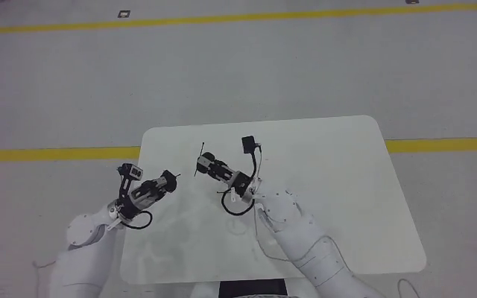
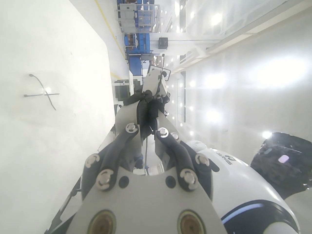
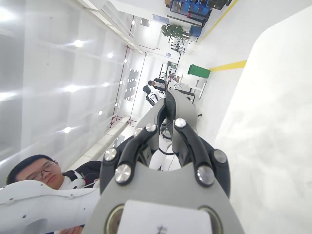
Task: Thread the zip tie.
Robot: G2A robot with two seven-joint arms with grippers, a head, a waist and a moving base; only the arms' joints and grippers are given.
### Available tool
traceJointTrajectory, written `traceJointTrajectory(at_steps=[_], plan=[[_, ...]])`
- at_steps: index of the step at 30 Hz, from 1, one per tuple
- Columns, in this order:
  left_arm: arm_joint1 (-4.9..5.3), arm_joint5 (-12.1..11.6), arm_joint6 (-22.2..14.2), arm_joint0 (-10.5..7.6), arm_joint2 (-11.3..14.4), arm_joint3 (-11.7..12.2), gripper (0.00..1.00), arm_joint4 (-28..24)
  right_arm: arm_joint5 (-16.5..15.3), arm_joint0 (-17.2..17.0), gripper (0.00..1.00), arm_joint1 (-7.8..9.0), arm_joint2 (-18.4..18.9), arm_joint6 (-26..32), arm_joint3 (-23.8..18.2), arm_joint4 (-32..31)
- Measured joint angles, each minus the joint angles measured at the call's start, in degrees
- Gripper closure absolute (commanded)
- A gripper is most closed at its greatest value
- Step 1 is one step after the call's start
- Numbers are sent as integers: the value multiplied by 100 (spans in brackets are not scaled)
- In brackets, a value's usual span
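Nearest us, our left gripper [image 1: 174,176] is clenched on a thin black zip tie. Just beyond it, our right gripper [image 1: 200,159] pinches another zip tie [image 1: 203,149] above the table [image 1: 335,149]. No loop is formed, so we judge the threading yet to come; no spare ties lie on the table.

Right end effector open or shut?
Shut: right end effector fingers pressed together, thin black plastic zip tie sticking out at the tip.
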Motion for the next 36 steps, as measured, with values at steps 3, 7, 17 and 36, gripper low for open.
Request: traceJointTrajectory(at_steps=[3, 7, 17, 36], plan=[[1, 0, -5, 2, -3, 2, 100, -4, 0, -2, 100, 0, 4, 3, -4, 1], [1, 5, 1, 1, 0, 3, 100, -3, 2, -8, 100, 0, 0, -5, -9, 8], [-25, 63, 641, 93, 279, -132, 100, -54, 0, -95, 100, -56, -768, -1733, -254, -1063], [-13, 0, 879, 163, 361, -295, 100, 98, 0, 182, 100, 19, -1443, -3620, 283, -2194]])
